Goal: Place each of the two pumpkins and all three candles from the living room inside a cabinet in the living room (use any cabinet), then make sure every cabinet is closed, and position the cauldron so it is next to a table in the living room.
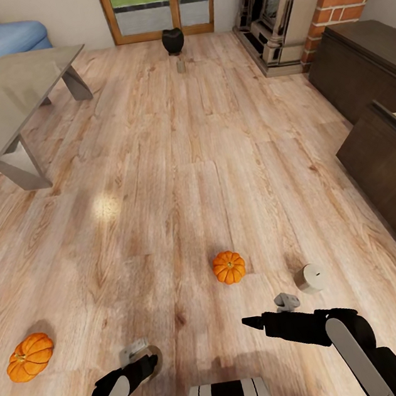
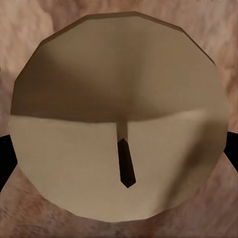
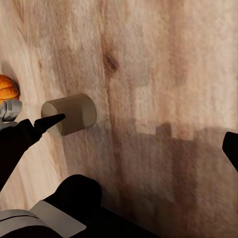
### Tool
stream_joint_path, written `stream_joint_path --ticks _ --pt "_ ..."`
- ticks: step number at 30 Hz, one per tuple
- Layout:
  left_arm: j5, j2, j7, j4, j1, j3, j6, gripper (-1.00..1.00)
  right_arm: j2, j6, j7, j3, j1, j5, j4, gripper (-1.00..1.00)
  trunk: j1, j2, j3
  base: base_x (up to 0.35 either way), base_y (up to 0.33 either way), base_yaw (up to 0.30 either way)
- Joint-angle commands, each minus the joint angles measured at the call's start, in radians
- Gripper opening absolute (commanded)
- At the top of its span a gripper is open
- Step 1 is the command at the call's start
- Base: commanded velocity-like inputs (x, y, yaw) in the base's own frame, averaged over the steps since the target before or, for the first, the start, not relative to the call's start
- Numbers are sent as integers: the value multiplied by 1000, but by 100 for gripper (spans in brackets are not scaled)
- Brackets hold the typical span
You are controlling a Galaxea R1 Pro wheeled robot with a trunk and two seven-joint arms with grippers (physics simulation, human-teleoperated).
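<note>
Broadly, the wooden floor (image 1: 176, 182) carries everything: coffee table (image 1: 11, 92) far left, dark cabinet (image 1: 363, 72) along the right, cauldron (image 1: 173, 40) by the glass doors. One pumpkin (image 1: 228, 266) sits mid-floor, another (image 1: 29, 356) far left. The right end effector (image 3: 144, 136), spread wide, hovers near a candle (image 1: 310, 277). The left end effector (image 1: 141, 359) straddles a second candle (image 2: 119, 114); I cannot tell its grip.

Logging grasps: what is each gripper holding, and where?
The left gripper closes on the short off-white cylindrical candle by its round sides. The right gripper is open and holds nothing.
</note>
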Motion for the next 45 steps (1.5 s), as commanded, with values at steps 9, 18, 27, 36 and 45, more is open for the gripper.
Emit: stream_joint_path --ticks 9,18,27,36,45 --pt "10 3 9 -2 0 -5 -6 -100 0 2 10 0 0 11 2 100 0 0 -1 0 0 0" --pt "10 4 8 -2 0 -3 -6 -100 0 2 8 0 0 11 3 100 0 0 -1 0 0 0" --pt "10 4 8 -2 0 -3 -6 -100 0 4 8 -1 0 11 3 100 -3 1 23 0 0 0" --pt "10 11 9 -28 0 -1 4 -100 0 5 5 -3 0 16 7 100 -6 3 46 0 0 0" --pt "16 20 156 -334 7 144 363 -100 2 11 -145 -13 0 18 11 100 -10 5 81 0 0 0"
